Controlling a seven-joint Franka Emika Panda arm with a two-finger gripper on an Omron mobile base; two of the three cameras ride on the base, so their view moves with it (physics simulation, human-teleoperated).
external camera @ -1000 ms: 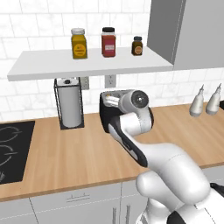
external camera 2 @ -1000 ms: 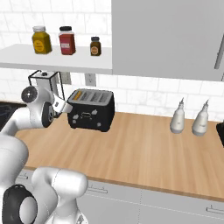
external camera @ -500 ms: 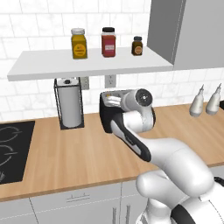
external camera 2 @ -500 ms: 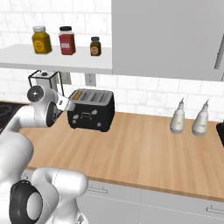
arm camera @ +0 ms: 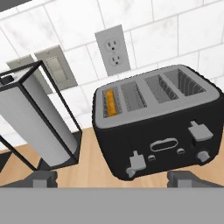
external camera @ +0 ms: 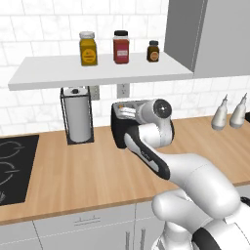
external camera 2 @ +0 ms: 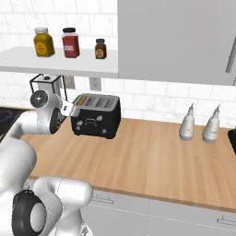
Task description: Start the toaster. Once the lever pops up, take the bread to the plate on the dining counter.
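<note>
the fingers stand wide apart and hold nothing, their two dark tips low in the hand view. just ahead of them, between the tips, sits the toaster on the wooden surface, not touched. the bread stands in the slot at the toaster's end nearer the towel roll (only its orange edge shows). two levers stick out on the toaster's front, facing the fingers. the wire-framed roll stands off to one side of the fingers, beside the toaster.
</note>
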